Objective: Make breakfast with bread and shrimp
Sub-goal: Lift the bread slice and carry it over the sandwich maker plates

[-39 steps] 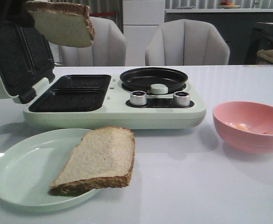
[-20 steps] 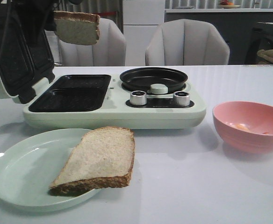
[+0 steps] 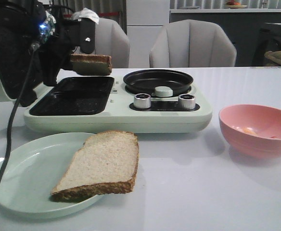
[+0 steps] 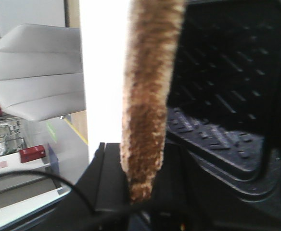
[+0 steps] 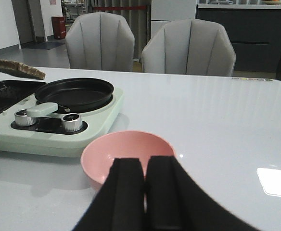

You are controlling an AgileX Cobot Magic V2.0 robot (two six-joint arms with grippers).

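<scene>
Bread (image 3: 91, 64) gripped in the left gripper (image 3: 78, 60) hovers over the sandwich maker's (image 3: 116, 113) open grill tray; second slice (image 3: 102, 163) waits on the plate (image 3: 20, 183) — shrimp (image 3: 249, 130) untouched in the pink bowl (image 3: 258, 139); right gripper (image 5: 144, 192) partly open, empty.

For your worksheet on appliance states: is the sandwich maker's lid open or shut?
Open. The sandwich maker's lid stands tilted back, exposing both dark grill wells beneath the held bread slice.

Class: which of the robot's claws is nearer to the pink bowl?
Right. The right claw hovers just beside the pink bowl; the left claw holds a bread slice over the sandwich maker, across the table.
</scene>
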